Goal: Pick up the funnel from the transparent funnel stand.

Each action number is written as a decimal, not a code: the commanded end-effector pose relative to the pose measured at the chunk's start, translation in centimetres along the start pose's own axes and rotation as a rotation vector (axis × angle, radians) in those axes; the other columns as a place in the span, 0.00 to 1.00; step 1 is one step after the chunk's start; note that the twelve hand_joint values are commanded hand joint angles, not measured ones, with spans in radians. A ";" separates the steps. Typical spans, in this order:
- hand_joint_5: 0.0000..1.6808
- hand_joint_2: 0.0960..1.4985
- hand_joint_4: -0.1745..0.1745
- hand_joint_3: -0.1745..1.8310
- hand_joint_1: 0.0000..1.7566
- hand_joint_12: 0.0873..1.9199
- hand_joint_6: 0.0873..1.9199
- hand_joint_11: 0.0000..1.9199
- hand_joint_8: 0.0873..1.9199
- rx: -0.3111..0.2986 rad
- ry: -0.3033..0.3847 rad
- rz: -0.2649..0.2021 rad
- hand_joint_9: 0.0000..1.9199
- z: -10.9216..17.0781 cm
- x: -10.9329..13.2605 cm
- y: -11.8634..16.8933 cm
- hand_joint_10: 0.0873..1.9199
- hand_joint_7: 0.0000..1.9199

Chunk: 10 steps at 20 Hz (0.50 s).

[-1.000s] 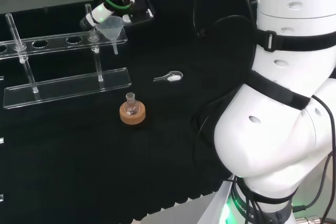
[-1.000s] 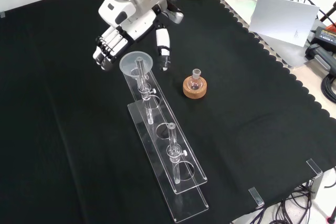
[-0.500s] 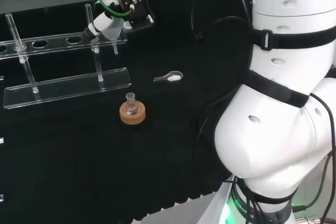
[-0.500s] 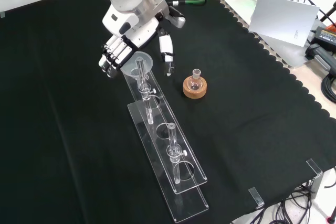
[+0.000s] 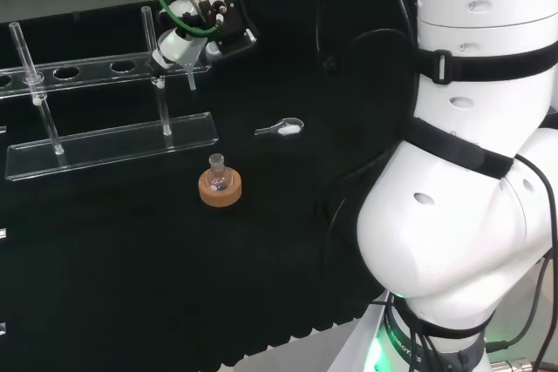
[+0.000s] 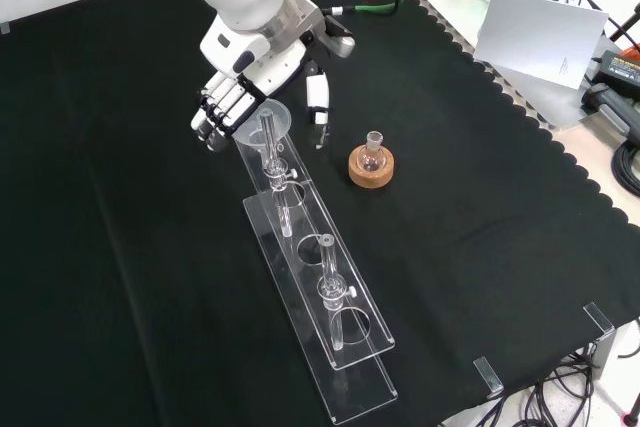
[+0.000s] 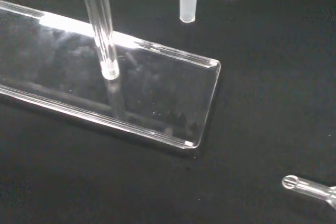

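Front view: funnel (image 6: 262, 123) upright in stand (image 6: 318, 292) (stem down), robot hand (image 6: 240, 97) open around it.

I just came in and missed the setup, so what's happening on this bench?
A white robot arm has its hand at the far end of a clear funnel stand, fingers on one side and thumb on the other of the funnel, which sits in the stand's end hole. It has not lifted it yet; whether the fingers touch it is unclear. A small flask on a cork ring and a little spoon lie nearby on the black cloth.
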State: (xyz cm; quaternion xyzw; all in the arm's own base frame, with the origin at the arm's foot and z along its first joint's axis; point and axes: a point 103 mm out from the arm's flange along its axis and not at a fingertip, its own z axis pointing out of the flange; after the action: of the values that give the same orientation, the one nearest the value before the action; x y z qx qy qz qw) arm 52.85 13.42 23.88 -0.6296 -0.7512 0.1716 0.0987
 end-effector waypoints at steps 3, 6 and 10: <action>0.00 0.46 0.48 0.10 0.30 0.48 0.00 0.00 0.00 0.030 -0.051 0.024 0.03 -0.1 -0.3 0.7 0.00 0.02; 0.00 0.47 0.52 0.10 0.30 0.52 0.00 0.00 0.00 0.007 -0.051 0.029 0.06 -0.4 -0.5 0.9 0.00 0.05; 0.02 0.48 0.55 0.10 0.29 0.61 0.00 0.00 0.07 -0.005 -0.038 0.040 0.03 -0.8 -0.9 1.0 0.25 0.08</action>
State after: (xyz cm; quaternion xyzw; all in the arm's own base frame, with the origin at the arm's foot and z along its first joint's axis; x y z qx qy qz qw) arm 54.05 13.06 24.16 -0.6374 -0.7434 0.1864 0.0800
